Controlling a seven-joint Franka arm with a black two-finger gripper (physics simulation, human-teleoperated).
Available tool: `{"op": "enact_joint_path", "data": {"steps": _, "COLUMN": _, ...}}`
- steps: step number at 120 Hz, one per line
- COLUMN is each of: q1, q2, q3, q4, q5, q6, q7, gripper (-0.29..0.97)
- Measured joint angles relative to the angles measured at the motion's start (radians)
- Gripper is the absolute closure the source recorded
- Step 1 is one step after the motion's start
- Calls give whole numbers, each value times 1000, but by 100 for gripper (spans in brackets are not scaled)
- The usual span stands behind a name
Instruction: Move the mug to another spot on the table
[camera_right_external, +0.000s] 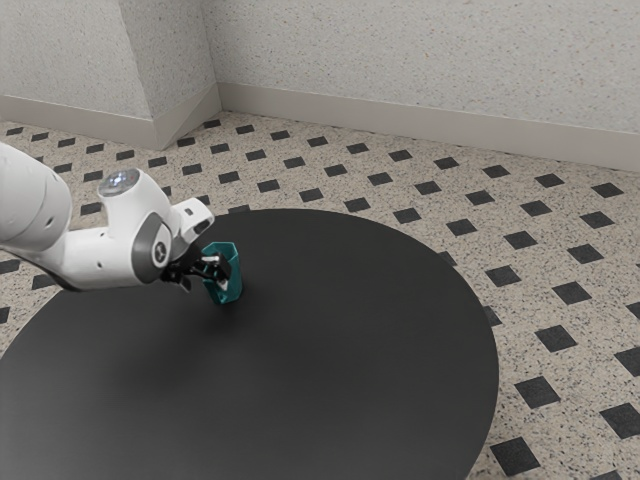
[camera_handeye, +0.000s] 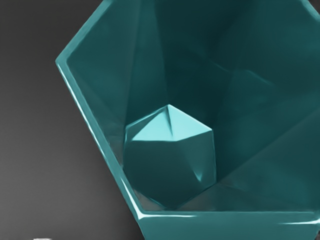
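Note:
A teal faceted mug (camera_right_external: 227, 274) stands on the round black table (camera_right_external: 330, 350), toward the exterior view's left. My black gripper (camera_right_external: 213, 272) comes in from the left and is still open at the mug's near wall, just under the rim. The wrist view looks straight into the mug (camera_handeye: 200, 100). Its angular rim (camera_handeye: 90, 120) and pale inner bottom (camera_handeye: 170, 140) lie directly beneath my hand.
The black tabletop spreads wide toward the exterior view's right and front of the mug. Beyond the table's edge (camera_right_external: 470, 290) lies a speckled floor with dark tiles (camera_right_external: 520, 240). A wall corner (camera_right_external: 170, 90) stands at the back left.

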Motion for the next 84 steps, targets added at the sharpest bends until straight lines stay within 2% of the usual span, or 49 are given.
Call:
{"op": "enact_joint_path", "data": {"steps": 43, "q1": 0, "q2": 11, "q3": -12, "q4": 13, "q5": -50, "q6": 2, "q7": 2, "gripper": 30}}
{"op": "enact_joint_path", "data": {"steps": 84, "q1": -1, "q2": 12, "q3": -18, "q4": 13, "q5": -84, "q6": 1, "q7": 2, "gripper": 57}}
